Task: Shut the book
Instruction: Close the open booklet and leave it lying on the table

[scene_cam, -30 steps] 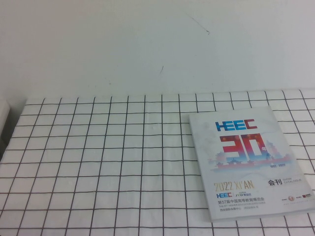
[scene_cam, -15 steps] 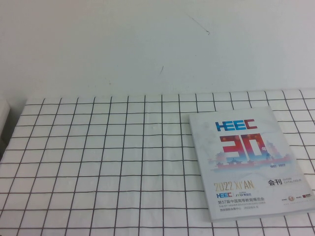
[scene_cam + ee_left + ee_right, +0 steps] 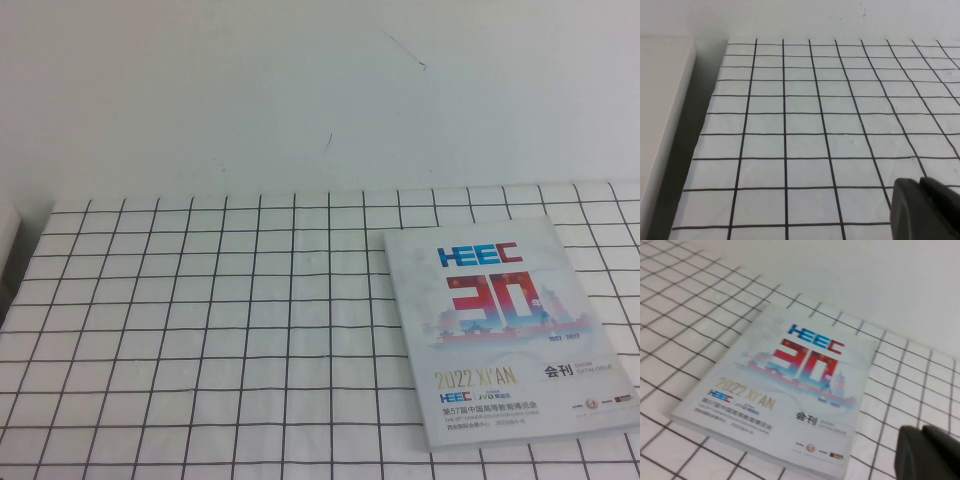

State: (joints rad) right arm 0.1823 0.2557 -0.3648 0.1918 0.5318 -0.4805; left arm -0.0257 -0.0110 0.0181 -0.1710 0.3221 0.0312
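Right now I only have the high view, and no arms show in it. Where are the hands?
Observer: The left hand shows in its wrist view over bare cloth, with no book in that picture.
Operator: And the right one?
Observer: The right hand is near a corner of the book, with cloth showing between them.
Operator: Any page lifted?
Observer: No. In the right wrist view the book's near edge is one flat stack, cover on top.
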